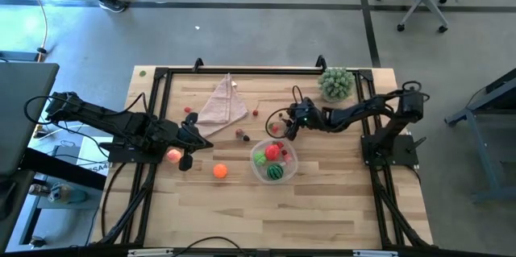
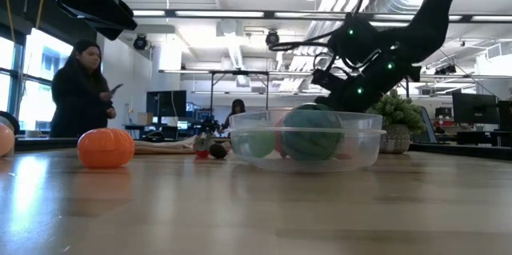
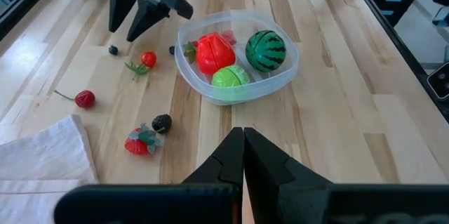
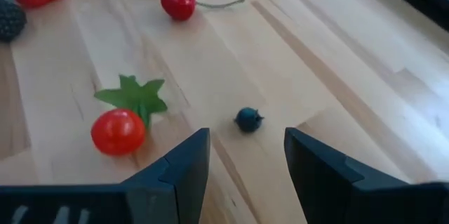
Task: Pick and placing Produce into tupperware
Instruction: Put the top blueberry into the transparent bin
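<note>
The clear tupperware (image 1: 274,161) (image 3: 280,76) holds a red apple (image 3: 214,52), a green apple (image 3: 230,78) and a striped melon (image 3: 266,50). My right gripper (image 4: 245,140) (image 1: 285,128) is open, tilted down just above the table at the tub's far side. A tiny dark berry (image 4: 248,119) lies just ahead of its fingers, untouched, and a small red tomato with a green leaf (image 4: 118,131) lies beside it. My left gripper (image 3: 243,134) (image 1: 203,142) is shut and empty, above the table left of the tub. A peach (image 1: 173,156) and an orange (image 1: 219,171) (image 2: 106,148) lie near it.
A cherry (image 4: 178,3), a strawberry (image 3: 139,143) and a blackberry (image 3: 161,122) lie on the wood between the arms. A folded pink cloth (image 1: 222,102) lies at the far middle, a bushy green plant (image 1: 336,84) at the far right. People stand beyond the table.
</note>
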